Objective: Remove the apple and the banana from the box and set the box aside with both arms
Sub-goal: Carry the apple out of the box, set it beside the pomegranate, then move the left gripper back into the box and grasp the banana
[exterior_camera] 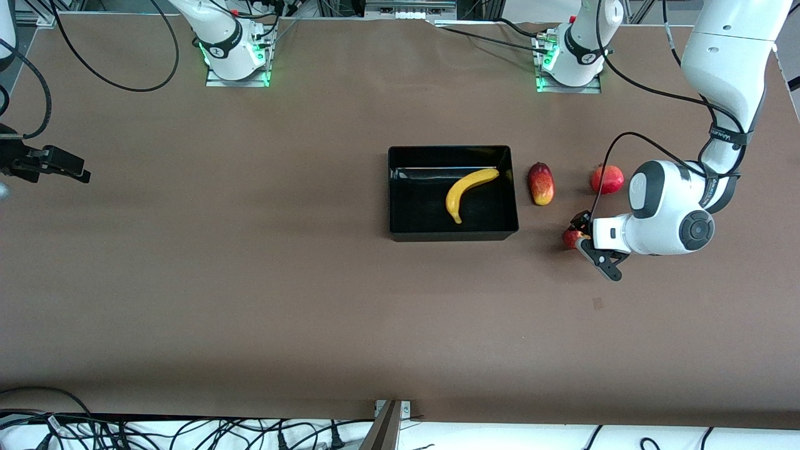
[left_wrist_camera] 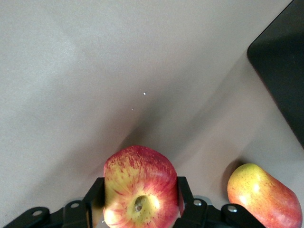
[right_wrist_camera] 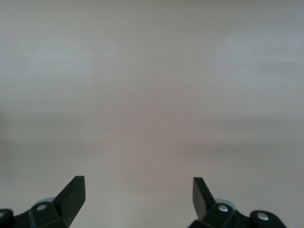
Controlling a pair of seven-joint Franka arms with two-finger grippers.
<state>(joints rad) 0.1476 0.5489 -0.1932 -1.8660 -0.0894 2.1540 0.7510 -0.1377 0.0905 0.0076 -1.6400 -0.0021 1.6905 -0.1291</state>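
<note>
The black box (exterior_camera: 450, 235) sits mid-table with the yellow banana (exterior_camera: 469, 187) lying inside it. The small red-yellow apple (exterior_camera: 570, 238) is at table level toward the left arm's end, nearer the front camera than the oblong fruit. My left gripper (exterior_camera: 584, 240) is shut on the apple: in the left wrist view the apple (left_wrist_camera: 137, 175) fills the gap of the gripper (left_wrist_camera: 140, 186), both fingers against its sides. My right gripper (exterior_camera: 62, 165) is open and empty over bare table at the right arm's end; it also shows in the right wrist view (right_wrist_camera: 138, 184).
An oblong red-yellow fruit (exterior_camera: 540, 183) lies beside the box, also in the left wrist view (left_wrist_camera: 263, 194). A round red crowned fruit (exterior_camera: 607, 179) lies toward the left arm's end. A corner of the box (left_wrist_camera: 285, 71) shows in the left wrist view.
</note>
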